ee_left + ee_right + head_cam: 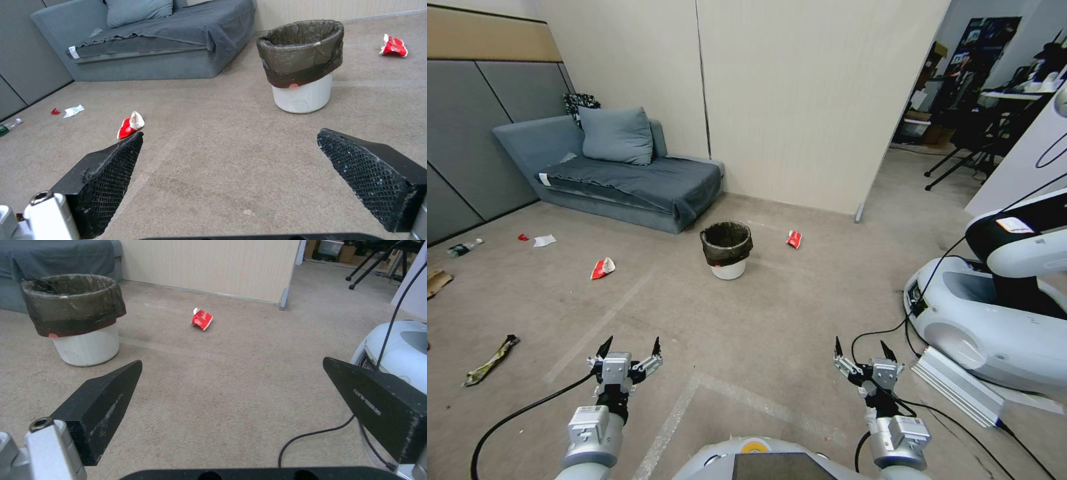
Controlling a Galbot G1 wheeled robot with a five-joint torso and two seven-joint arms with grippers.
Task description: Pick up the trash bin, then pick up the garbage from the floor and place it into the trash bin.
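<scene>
Head looks down ahead; both wrists low, sharing trash bin [726,250]

Bottle [464,248] label too small to read

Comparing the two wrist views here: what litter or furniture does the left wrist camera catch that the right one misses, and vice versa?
Left wrist only: the pillow on the sofa, a wrapper near the left end effector, a paper scrap and a bottle farther off.
Right wrist only: the white machine, its cable and the open right end effector.
Both: the trash bin and the red wrapper beyond it.
</scene>
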